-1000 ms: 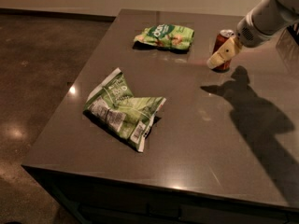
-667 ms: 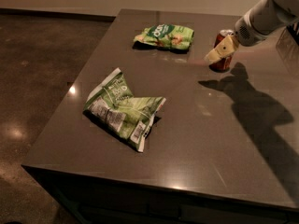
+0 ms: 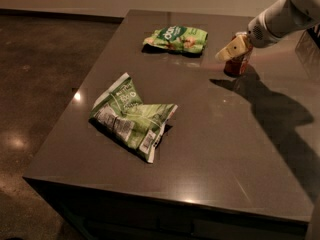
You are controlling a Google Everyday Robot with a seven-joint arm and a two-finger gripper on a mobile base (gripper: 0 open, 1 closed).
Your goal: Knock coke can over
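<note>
The coke can (image 3: 238,65) is a small red can standing upright on the dark table (image 3: 215,129) at the far right. My gripper (image 3: 231,49), cream coloured on a white arm reaching in from the upper right, is right in front of the can's upper half and hides it. It looks to be touching the can or just beside it. Only the can's red lower part and a bit of its top show.
A green snack bag (image 3: 176,38) lies at the far middle of the table, left of the can. A larger crumpled green bag (image 3: 131,116) lies nearer the front left. The table's edges drop to a dark floor (image 3: 40,84) on the left.
My gripper has shifted slightly farther away and to the left across the can. The can still stands in the same place. The bags have not moved.
</note>
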